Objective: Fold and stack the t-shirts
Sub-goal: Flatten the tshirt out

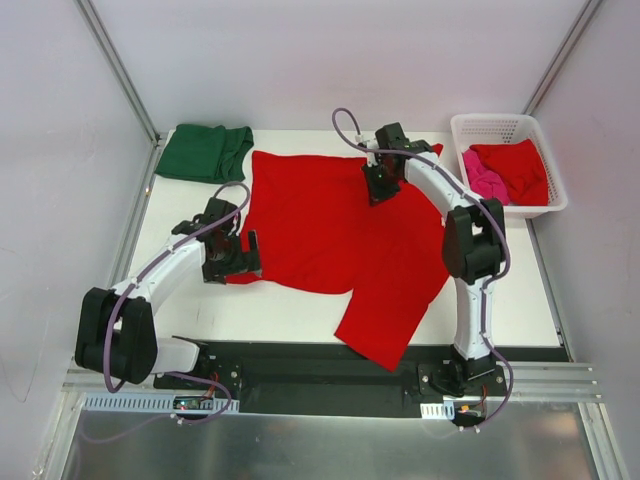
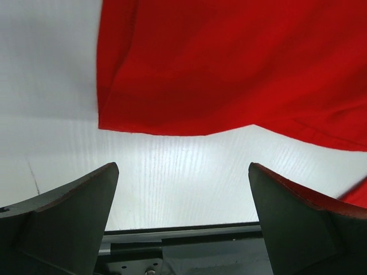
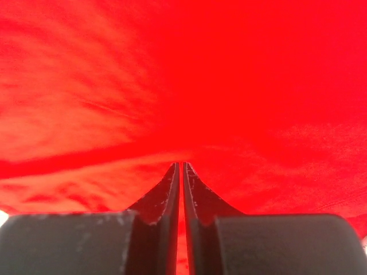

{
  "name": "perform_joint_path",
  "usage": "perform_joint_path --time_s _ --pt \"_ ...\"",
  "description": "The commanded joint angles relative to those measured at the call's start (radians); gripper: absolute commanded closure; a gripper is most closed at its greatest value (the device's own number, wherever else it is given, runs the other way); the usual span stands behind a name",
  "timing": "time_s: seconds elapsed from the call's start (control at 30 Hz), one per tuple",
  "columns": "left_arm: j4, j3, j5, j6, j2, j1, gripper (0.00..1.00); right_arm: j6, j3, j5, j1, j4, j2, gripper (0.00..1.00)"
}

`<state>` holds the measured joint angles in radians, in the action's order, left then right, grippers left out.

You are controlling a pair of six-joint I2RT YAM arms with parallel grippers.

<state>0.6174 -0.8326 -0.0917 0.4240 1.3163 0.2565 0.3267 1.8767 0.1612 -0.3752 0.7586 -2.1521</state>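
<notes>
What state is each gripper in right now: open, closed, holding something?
Left gripper: open, holding nothing, beside the red t-shirt.
Right gripper: closed over the red t-shirt, holding nothing.

The left arm (image 1: pixel 160 272) reaches forward and inward from its base, elbow bent low near the front edge. The left gripper (image 1: pixel 252 256) points mostly down, its fingers (image 2: pixel 74 200) spread wide with nothing between them. The right arm (image 1: pixel 468 245) rises steeply from its base, then stretches back and to the left. The right gripper (image 1: pixel 380 192) tips downward, its fingers (image 3: pixel 169 189) drawn together to a thin slit. They pinch nothing.
</notes>
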Motion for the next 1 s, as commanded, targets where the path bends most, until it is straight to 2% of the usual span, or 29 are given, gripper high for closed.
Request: perform_joint_path --time_s 0.0,0.13,0.27,0.53,0.73,0.97 --pt "-0.016 0.038 0.121 0.058 -0.029 0.01 0.02 -0.064 -0.039 0.095 -0.011 -0.062 0.126 0.84" --pt "-0.036 0.059 0.174 0.064 -0.048 0.01 0.02 -0.121 -0.184 0.168 -0.043 -0.146 0.233 0.77" --pt "-0.056 0.081 0.201 0.068 -0.046 0.01 0.02 -0.19 -0.423 0.207 -0.074 -0.244 0.365 0.72" --pt "-0.111 0.082 0.208 0.067 -0.029 0.012 0.02 -0.294 -0.764 0.195 -0.142 -0.364 0.671 0.71" --pt "-0.142 0.073 0.184 0.055 -0.017 0.012 0.01 -0.413 -1.075 0.112 -0.165 -0.466 0.911 0.62" --pt "-0.156 0.061 0.164 0.047 -0.037 0.01 0.01 -0.575 -1.237 -0.084 -0.313 -0.342 1.153 0.55"
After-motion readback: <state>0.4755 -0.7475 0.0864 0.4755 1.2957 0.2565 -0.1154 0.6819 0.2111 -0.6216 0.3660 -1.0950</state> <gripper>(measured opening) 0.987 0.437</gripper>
